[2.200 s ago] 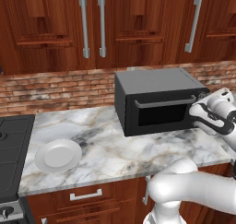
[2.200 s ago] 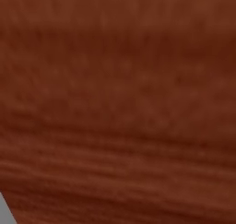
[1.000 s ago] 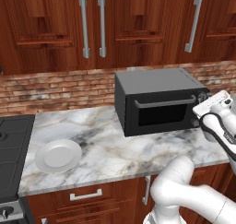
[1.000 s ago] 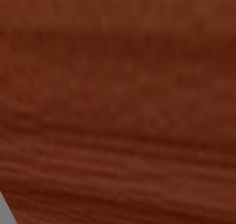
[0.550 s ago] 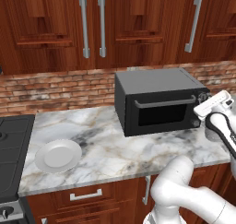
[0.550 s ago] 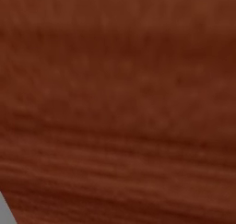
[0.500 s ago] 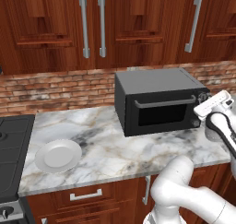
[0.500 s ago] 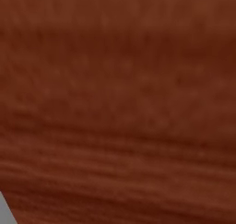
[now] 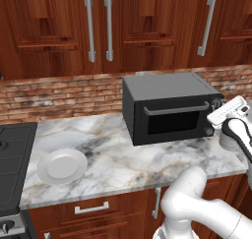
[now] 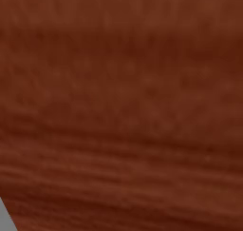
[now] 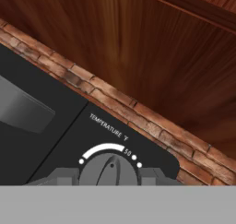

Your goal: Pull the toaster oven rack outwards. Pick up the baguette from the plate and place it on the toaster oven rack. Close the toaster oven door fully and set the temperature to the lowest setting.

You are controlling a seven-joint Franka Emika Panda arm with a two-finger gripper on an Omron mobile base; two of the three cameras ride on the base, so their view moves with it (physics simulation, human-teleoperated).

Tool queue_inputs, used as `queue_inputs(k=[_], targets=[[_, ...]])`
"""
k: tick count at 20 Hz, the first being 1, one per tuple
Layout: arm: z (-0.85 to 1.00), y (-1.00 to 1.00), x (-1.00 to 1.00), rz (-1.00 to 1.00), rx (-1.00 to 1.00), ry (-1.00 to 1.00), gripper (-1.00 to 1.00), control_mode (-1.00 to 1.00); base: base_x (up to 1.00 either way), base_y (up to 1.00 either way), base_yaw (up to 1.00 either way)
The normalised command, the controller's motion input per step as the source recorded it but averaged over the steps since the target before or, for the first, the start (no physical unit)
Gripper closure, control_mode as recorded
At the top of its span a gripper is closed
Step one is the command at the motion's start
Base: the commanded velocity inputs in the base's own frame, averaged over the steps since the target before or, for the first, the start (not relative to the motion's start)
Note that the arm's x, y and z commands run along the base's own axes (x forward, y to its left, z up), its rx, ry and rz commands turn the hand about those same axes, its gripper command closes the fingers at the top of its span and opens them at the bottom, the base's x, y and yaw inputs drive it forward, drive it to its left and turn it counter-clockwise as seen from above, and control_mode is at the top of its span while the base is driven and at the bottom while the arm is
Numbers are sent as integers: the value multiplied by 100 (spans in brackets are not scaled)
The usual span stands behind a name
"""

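The toaster oven (image 9: pixel 167 93) stands on the marble counter with the toaster oven door (image 9: pixel 174 121) closed, so the toaster oven rack is hidden behind it. The white plate (image 9: pixel 62 165) lies bare at the counter's left. The baguette is out of view. My gripper (image 9: pixel 216 113) is at the oven's right-hand knob column. In the hand view the gripper (image 11: pixel 109 177) is shut on the temperature knob (image 11: pixel 109 168), with a finger (image 11: pixel 64 176) on each side of it. The knob's pointer sits just left of the 50 mark on the white arc.
A black stove (image 9: pixel 10 159) borders the counter on the left. Wooden wall cabinets (image 9: pixel 98 26) hang above a brick backsplash (image 9: pixel 64 93). In the right base view a wood panel (image 10: pixel 121 106) stands very close.
Over the last two seconds my hand rose a little and rolled at the oven's knob column. Since a second ago it has barely shifted. Oven and plate are unmoved.
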Motion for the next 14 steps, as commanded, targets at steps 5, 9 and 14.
queue_inputs(k=[5,9,14], targets=[[0,0,-9,1,-19,-7,100,-100,0,0,0],[0,0,-16,1,-24,-11,100,-100,0,0,0],[19,0,-5,4,-19,-2,100,-100,0,0,0]])
